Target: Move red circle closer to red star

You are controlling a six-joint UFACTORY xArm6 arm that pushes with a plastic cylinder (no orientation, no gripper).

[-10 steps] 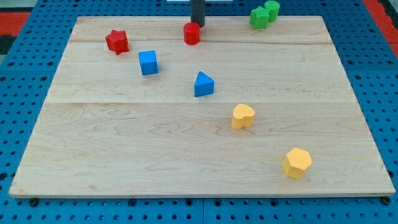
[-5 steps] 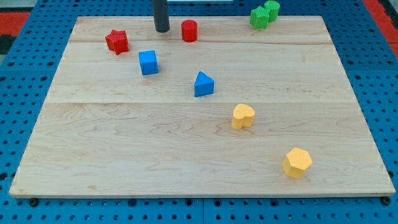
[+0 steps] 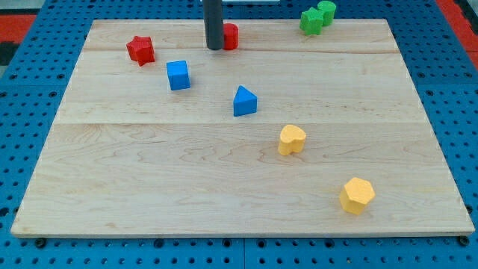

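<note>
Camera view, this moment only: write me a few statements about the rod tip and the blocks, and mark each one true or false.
1. My tip sits just at the view's left of the red circle. True.
2. The red star lies at the view's right of the red circle. False: it lies at the view's left.
3. Two green blocks sit together at the view's top right. True.
4. The blue cube touches the blue triangle. False: they are apart.

One camera looks down at a slant across the pale wooden board (image 3: 239, 172). It takes in the whole board from the near edge
</note>
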